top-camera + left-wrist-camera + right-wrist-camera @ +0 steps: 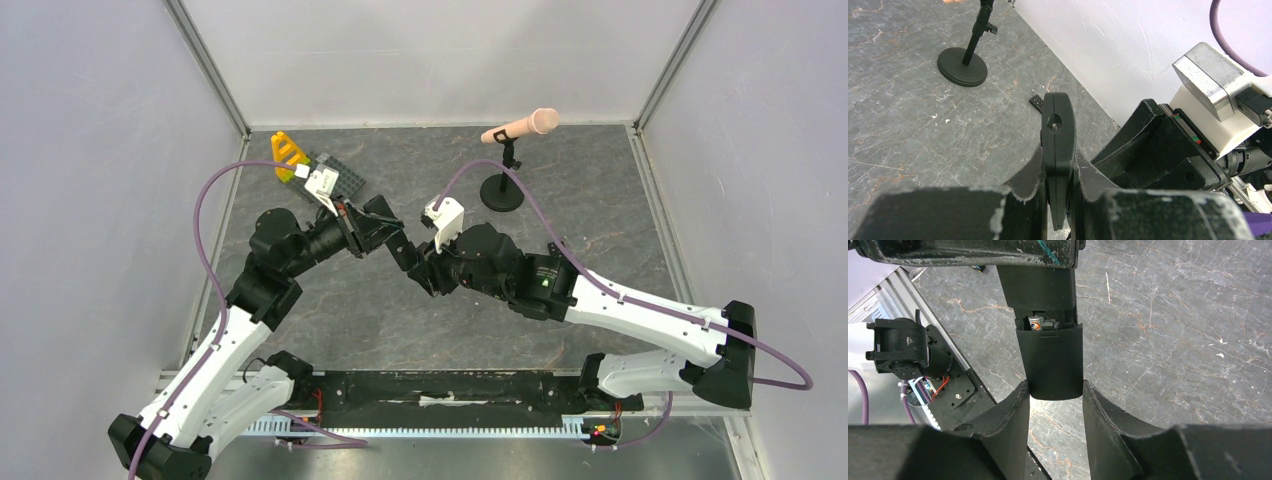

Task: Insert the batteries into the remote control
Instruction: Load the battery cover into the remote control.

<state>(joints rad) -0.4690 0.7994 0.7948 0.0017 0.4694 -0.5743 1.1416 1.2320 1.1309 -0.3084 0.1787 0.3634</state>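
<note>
**White links, black joints, purple cables**

The left arm (215,350) and the right arm (650,315) both pair white lower links with bulky black joints, and their black bases sit at the table's near edge. A purple cable (200,215) loops along each arm. White camera housings (445,220) sit at the wrists. The right gripper (1053,390) has black wedge-shaped fingers (1008,425), scuffed pale at the edges.

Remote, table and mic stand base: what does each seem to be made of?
Remote: probably moulded plastic, matt black, smooth, with a fine cover seam. Table: grey stone-look top with pale and rusty veins; whether it is real stone or a printed laminate, I cannot tell. Stand base: black disc with a dull sheen, likely painted metal, though that is a guess.
</note>
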